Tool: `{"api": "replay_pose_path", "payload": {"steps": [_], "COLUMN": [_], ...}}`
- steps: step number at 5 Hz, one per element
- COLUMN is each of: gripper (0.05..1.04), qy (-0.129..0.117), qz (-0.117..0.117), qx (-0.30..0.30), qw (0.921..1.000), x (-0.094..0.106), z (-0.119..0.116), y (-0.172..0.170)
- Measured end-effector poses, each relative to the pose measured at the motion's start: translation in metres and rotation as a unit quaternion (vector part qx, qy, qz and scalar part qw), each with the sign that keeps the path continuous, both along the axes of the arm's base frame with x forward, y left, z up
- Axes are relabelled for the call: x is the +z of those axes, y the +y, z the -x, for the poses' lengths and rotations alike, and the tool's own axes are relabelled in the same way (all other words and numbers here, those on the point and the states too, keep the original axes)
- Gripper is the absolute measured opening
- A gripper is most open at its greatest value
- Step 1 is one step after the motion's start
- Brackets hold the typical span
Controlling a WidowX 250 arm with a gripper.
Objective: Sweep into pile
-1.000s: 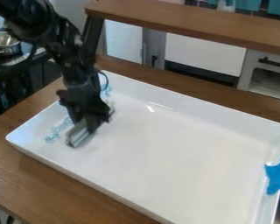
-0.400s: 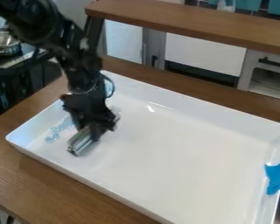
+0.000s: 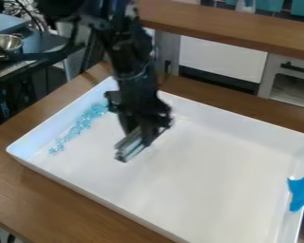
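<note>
Camera view: across the near left of the white rectangular tray [image 3: 199,190], small translucent light-blue pieces [image 3: 81,124] lie in a loose, uneven line beside the left wall. I judge the sweep partly done: they are gathered into a strip, but drawing that strip into one compact heap remains. Farther in, the black two-finger gripper [image 3: 144,135] is closed on a ribbed silvery-grey sweeping tool [image 3: 130,146], held at a slant, apart from the strip. Whether its lower edge touches the tray is hard to tell. The gripper hides part of the tool's upper end; a bright blue object [image 3: 299,191] is cut off at the right edge.
</note>
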State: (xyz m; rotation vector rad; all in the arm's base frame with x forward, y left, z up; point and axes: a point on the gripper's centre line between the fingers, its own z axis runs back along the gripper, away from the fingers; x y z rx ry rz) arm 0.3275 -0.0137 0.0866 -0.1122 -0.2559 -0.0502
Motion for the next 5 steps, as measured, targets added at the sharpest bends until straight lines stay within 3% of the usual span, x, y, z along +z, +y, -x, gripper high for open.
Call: {"api": "replay_pose_path", "payload": {"steps": [1,2,3,4,5], "gripper": [0.378,0.378,0.378,0.435,0.742], "qy": [-0.012,0.004,0.001,0.004,0.018], "qz": [-0.004,-0.015,-0.022,-0.027,-0.036], "qx": [-0.019,-0.022,-0.026,-0.004,0.013], "qw": [0.9997,0.9996,0.9994,0.9996,0.9991], "x": [0.000,-0.017,-0.028,-0.038,-0.040], "z": [-0.001,-0.002,-0.002,-0.008,-0.007], "y": [-0.037,-0.065,-0.098,-0.103,-0.098]}}
